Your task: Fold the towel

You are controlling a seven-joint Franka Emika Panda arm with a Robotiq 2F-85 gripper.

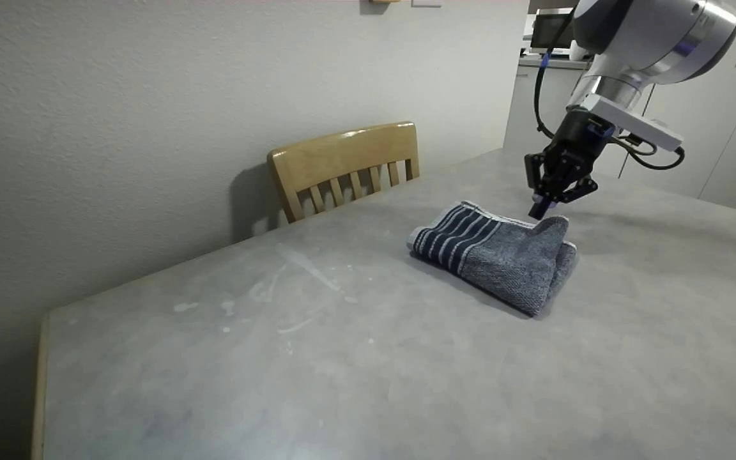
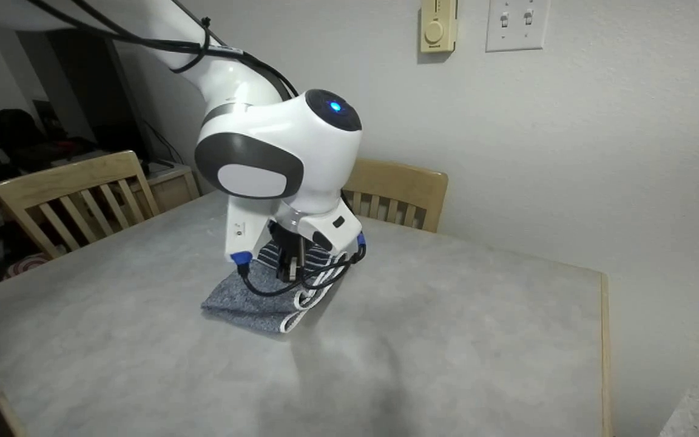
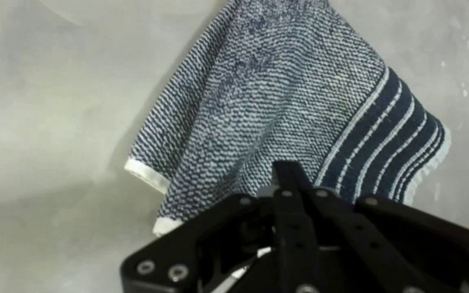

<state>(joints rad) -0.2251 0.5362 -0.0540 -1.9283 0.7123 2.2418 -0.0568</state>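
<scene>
The towel lies folded into layers on the grey table, blue-grey with a dark band of pale stripes towards one end. One corner sticks up in a small peak beside the gripper. In an exterior view the towel shows stacked, white-edged folds, part of it hidden behind the arm and cables. Seen from the wrist, my gripper has its fingertips pressed together with no cloth visible between them. It points down at the towel, close over it; whether the tips touch the cloth I cannot tell.
A wooden chair stands against the table's far edge by the wall. Another chair is at the table's left in an exterior view. Black cables loop beneath the wrist close to the towel. The table's wooden edge shows too.
</scene>
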